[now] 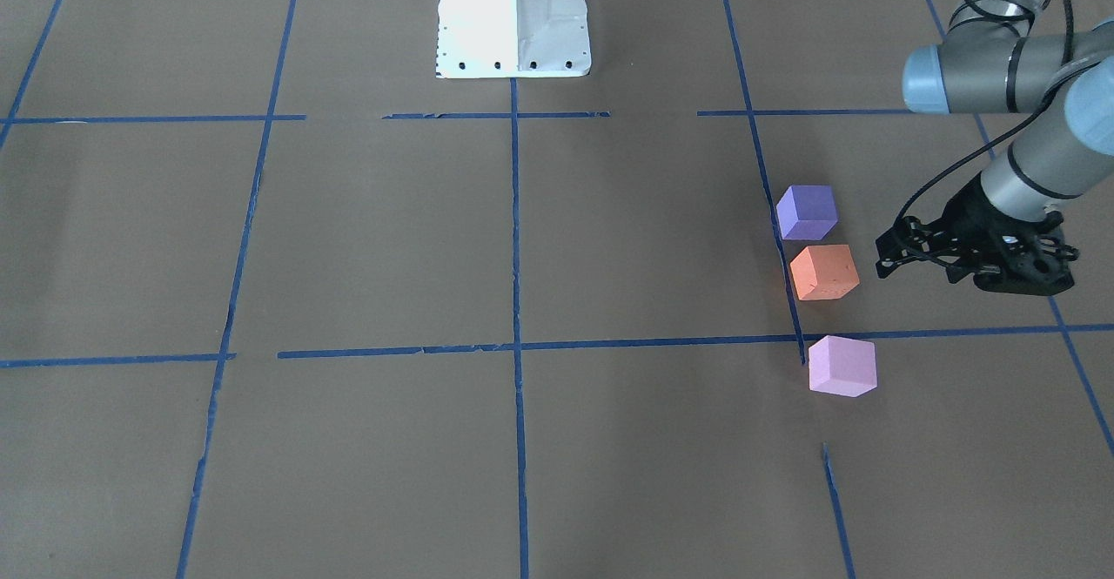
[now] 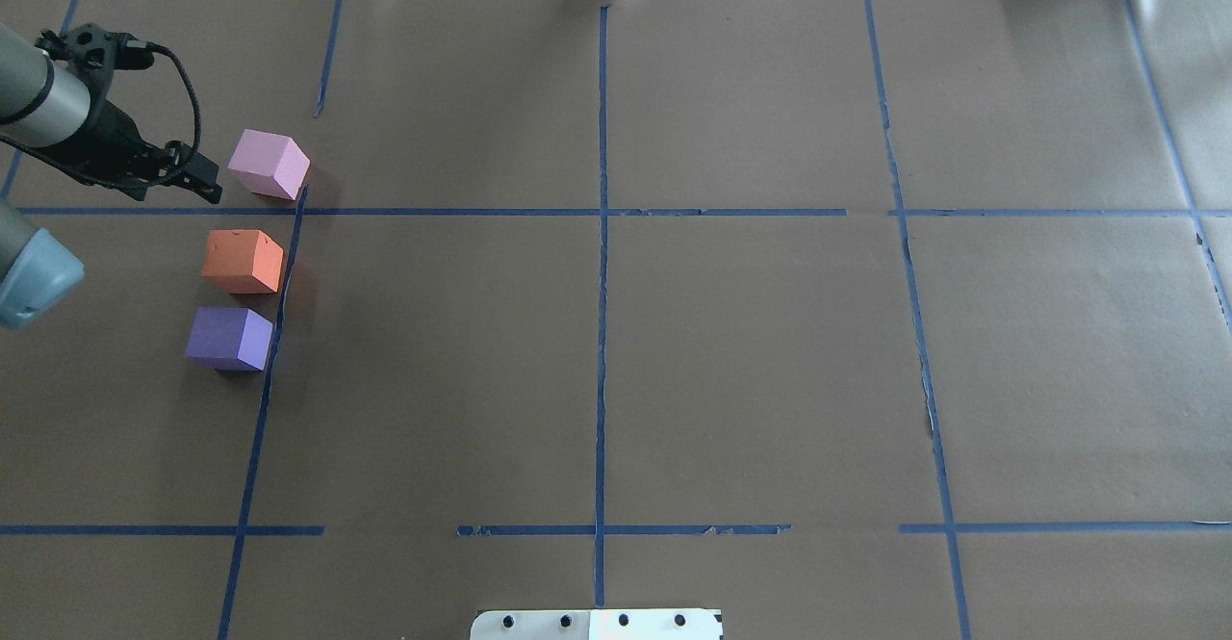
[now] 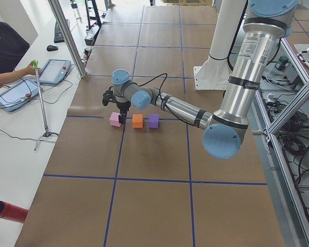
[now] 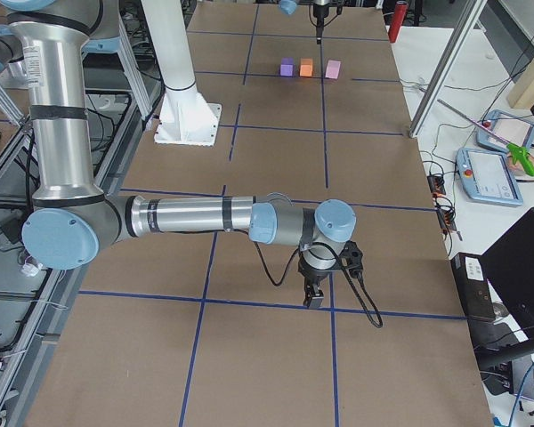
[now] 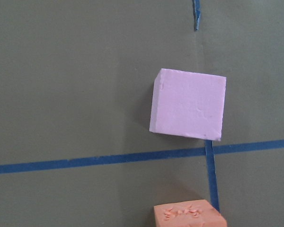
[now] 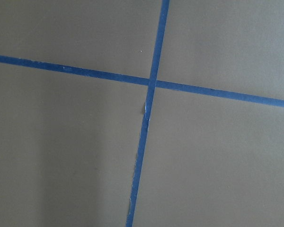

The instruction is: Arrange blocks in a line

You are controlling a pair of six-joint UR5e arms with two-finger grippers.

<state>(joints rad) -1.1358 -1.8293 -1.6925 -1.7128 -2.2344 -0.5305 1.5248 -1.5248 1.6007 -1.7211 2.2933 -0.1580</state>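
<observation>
1. Because the black two-finger left gripper (image 2: 204, 181) hangs well above the height of the pale pink-lilac foam cube (image 2: 269, 165), apart from it on the side away from the table's middle, a sideways sweep would probably pass over that light cube.
2. The orange foam cube (image 2: 243, 261) and the blue-violet foam cube (image 2: 229, 338) lie close together along a strip of blue tape (image 2: 260, 409) at the robot's left. The pink-lilac one lies farther off, across a cross-strip. Closing that gap risks twisting the cube or bumping the orange one, judging by how near they are.
3. A black cable loop (image 2: 188, 91) arcs off the left wrist; if the arm dropped or swung over the row, it might drag a cube.
4. Whether the left gripper's jaws are spread or closed cannot be told: the fixed views show only a dark shape, and the left wrist view shows no fingers. It holds none of the cubes; all three sit on the brown paper-covered table (image 2: 751, 361).
5. That wrist view cuts off the orange cube at its lower edge and misses the blue-violet one.
6. The right gripper (image 4: 313, 298) appears only in the right side view, well apart from the cubes, so its jaw state cannot be told.
</observation>
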